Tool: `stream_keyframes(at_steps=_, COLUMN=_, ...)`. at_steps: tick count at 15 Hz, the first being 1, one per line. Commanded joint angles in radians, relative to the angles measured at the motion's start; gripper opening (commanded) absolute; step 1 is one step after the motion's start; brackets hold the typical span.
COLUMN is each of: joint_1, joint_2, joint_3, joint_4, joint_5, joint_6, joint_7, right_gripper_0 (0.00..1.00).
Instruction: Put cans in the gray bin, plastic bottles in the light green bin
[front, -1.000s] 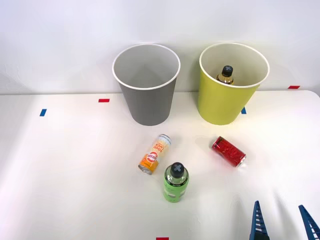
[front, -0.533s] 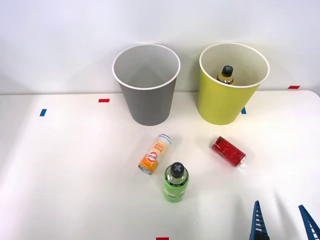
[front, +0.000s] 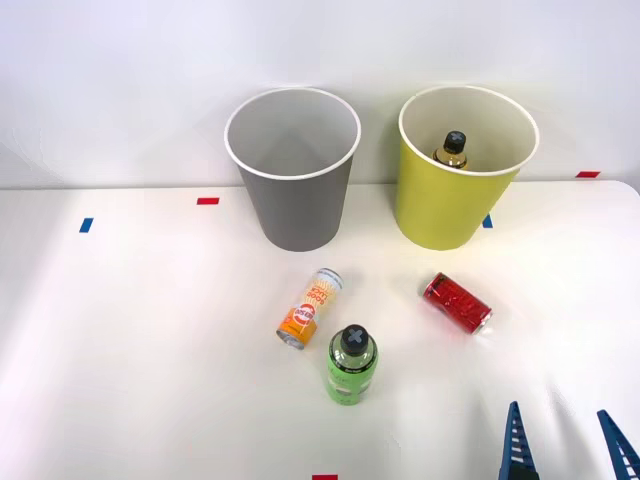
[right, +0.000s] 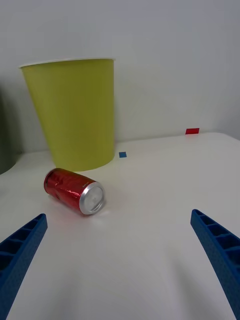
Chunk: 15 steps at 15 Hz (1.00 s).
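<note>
A glossy red can (front: 456, 303) (right: 75, 191) lies on its side on the white table, in front of the light green bin (front: 462, 170) (right: 74, 112). An orange and white can (front: 310, 307) lies flat nearer the middle. Just in front of it stands a bright green bottle (front: 351, 365) with a black cap. The amber-brown bottle (front: 451, 150) stands inside the light green bin. The gray bin (front: 293, 171) stands left of the green one, with nothing inside it. My right gripper (front: 567, 447) (right: 120, 250) is open at the front right of the table, short of the red can, holding nothing.
Small red tape marks (front: 207, 201) and blue tape marks (front: 86, 225) dot the tabletop. A white wall rises right behind both bins. The table's back edge runs close to the light green bin.
</note>
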Motion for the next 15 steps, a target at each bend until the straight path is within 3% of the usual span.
stream_keyframes(at_steps=1, joint_1=0.000, joint_2=0.000, joint_3=0.000, joint_4=0.000, joint_5=0.000, joint_6=0.000, joint_7=0.000, right_gripper_0=1.00)
stream_keyframes(at_steps=14, joint_1=0.000, joint_2=0.000, joint_3=0.000, joint_4=0.000, joint_5=0.000, joint_6=0.000, joint_7=0.000, right_gripper_0=1.00)
stream_keyframes(at_steps=15, joint_1=-0.009, joint_2=0.003, joint_3=0.012, joint_4=0.054, joint_5=-0.012, joint_6=0.018, joint_7=0.005, right_gripper_0=1.00)
